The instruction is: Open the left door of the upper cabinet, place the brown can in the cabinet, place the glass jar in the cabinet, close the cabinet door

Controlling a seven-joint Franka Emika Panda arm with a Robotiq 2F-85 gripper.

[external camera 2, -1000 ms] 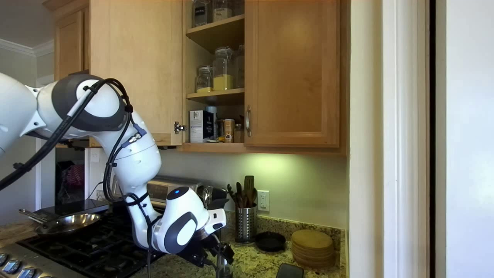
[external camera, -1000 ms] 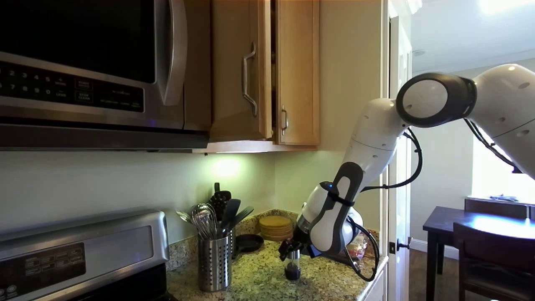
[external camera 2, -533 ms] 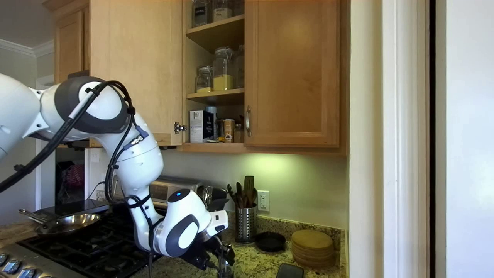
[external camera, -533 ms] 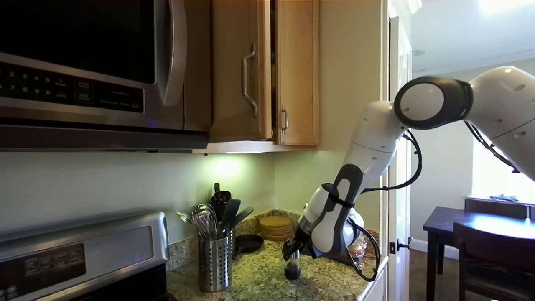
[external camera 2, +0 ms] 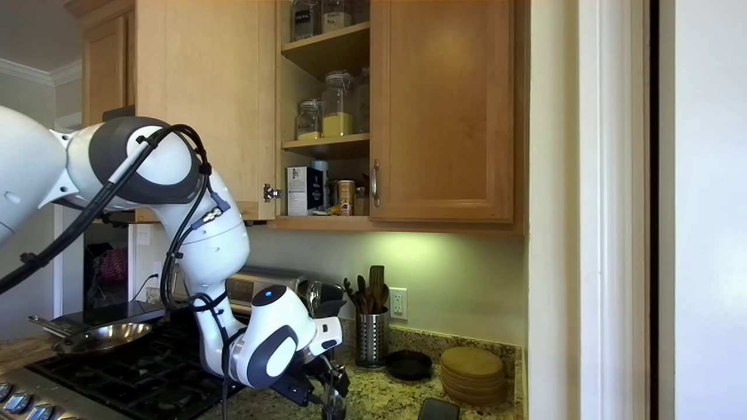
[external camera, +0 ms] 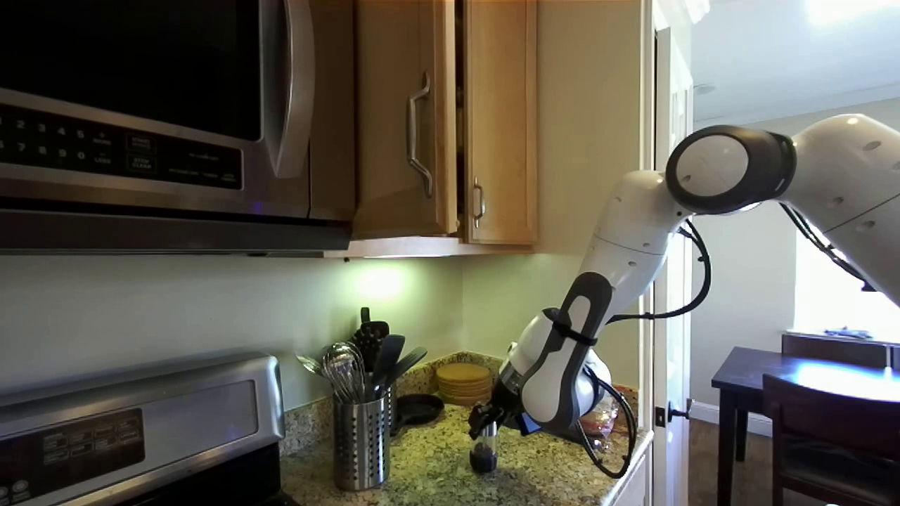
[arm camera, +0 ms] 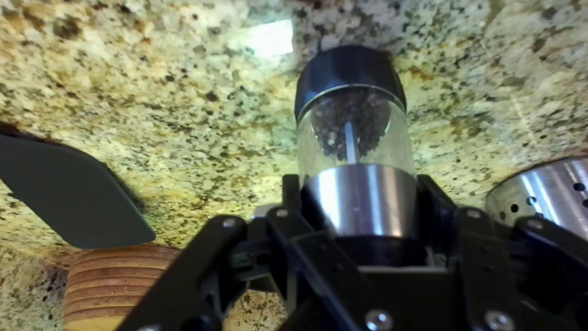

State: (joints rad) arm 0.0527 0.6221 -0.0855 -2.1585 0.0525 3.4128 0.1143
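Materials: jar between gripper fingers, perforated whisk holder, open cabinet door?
Jar: smooth clear glass or plastic; dark grains show through. Collar: looks polished metal; streaked highlights.
Whisk holder: satin metal, likely steel; silvery sheen, round holes.
Cabinet door: probably satin wood or veneer; honey tone, soft sheen.

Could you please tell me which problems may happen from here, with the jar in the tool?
The tool grips the glass jar by a shiny metal band, so it might slip during lifting. A utensil holder stands nearby and could be knocked. In the upper cabinet, a box and the brown can take up space, so the jar may bump them.
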